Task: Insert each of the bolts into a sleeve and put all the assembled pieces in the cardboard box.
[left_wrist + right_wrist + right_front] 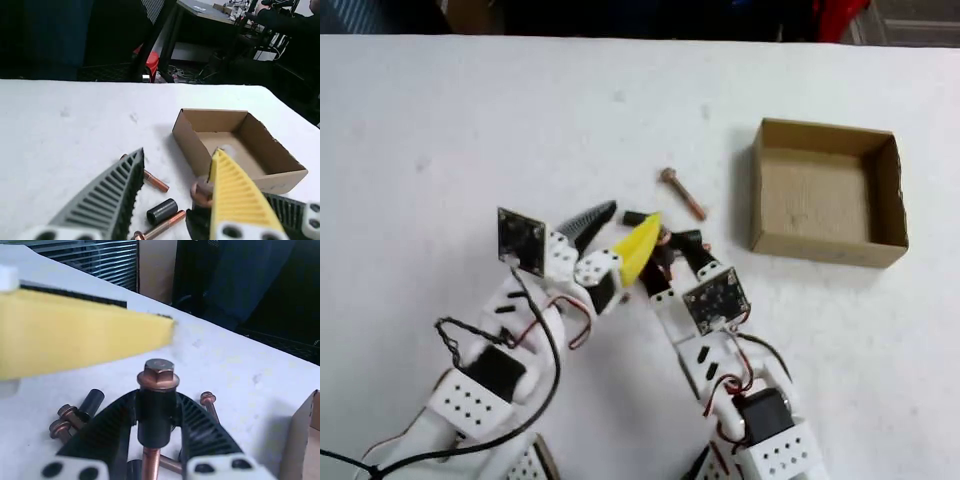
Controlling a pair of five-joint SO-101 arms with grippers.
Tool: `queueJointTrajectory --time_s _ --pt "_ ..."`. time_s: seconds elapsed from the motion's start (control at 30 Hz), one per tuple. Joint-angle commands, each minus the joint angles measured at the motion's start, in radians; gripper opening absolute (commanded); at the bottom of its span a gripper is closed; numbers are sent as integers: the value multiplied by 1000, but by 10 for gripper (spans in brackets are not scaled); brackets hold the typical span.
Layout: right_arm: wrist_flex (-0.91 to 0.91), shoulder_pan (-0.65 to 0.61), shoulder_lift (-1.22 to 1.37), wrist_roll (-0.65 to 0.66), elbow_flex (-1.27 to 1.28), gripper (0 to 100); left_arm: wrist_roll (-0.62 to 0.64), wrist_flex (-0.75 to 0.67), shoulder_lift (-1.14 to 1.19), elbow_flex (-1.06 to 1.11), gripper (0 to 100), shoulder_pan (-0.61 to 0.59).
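Observation:
My right gripper is shut on a black sleeve with a copper bolt through it, held upright just above the table. My left gripper stands open right beside it, its yellow finger close to the held piece and its grey finger on the other side. Between and beyond its fingers lie a loose black sleeve and loose bolts. Another bolt lies nearer the cardboard box, which holds nothing.
The box sits at the right of the white table, a short way from both grippers. A second sleeve and two bolt heads lie close under the grippers. Dark chairs and furniture stand beyond the table's far edge.

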Motion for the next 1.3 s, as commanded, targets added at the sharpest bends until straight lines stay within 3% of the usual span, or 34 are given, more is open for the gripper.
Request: queueJointTrajectory --time_s 0.0,0.17,0.47,0.73,0.9,1.03,1.27 --pt "-22 15 -13 5 8 18 8 -2 -16 -97 230 -16" --pt "-21 79 -12 9 8 18 8 54 -96 -74 230 -61" --pt "91 282 -13 6 -68 17 6 549 -470 -60 228 -153" --pt "309 305 -7 12 -232 17 -140 796 -665 -58 19 -197" --pt "417 351 7 12 -377 17 -143 850 -659 -55 23 -197" --pt "433 432 166 14 -535 17 -143 908 -659 -55 23 -197" --pt "407 544 662 74 -795 17 -190 1046 -656 -54 22 -239"
